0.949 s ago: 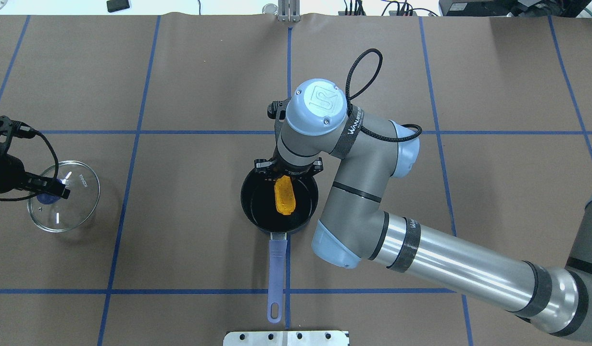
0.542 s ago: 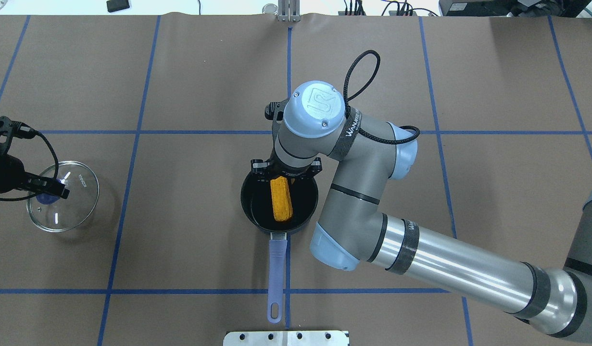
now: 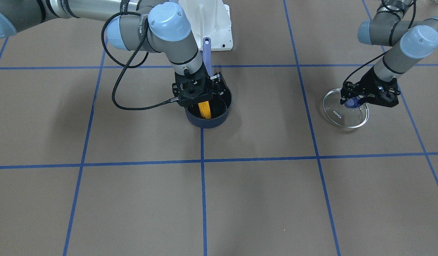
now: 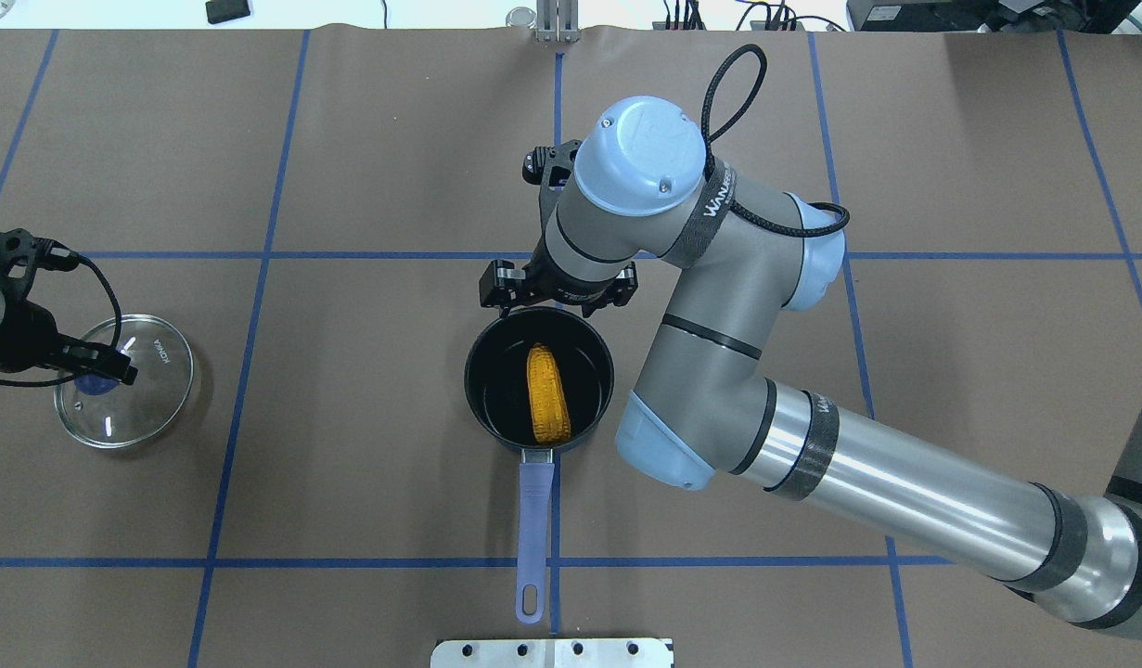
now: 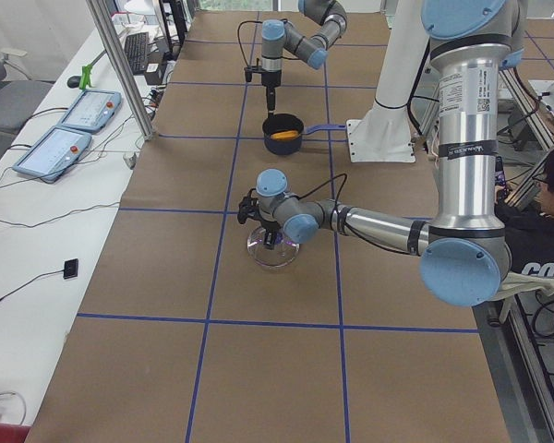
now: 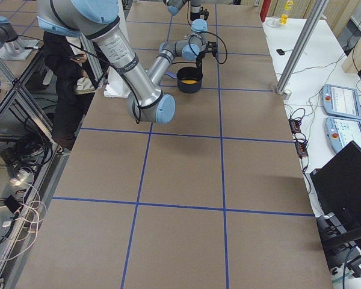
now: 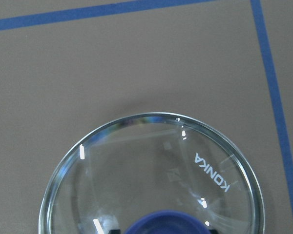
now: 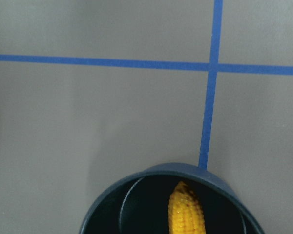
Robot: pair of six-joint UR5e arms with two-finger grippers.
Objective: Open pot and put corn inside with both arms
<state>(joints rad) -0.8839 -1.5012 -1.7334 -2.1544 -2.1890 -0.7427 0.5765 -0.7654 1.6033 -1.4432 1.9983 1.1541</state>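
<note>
The pot stands open mid-table, its handle pointing at the robot. The corn lies flat inside it, and also shows in the right wrist view and the front view. My right gripper hangs open and empty just above the pot's far rim. The glass lid sits at the table's left. My left gripper is shut on the lid's purple-blue knob.
A white mounting plate lies at the near table edge behind the pot handle. An operator sits beside the robot's base. Pendant tablets lie on a side bench. Blue tape lines grid the brown table.
My right gripper has let go of the corn and moved up and away from the robot. The corn dropped to lie flat in the pot. The left gripper and lid barely moved.
</note>
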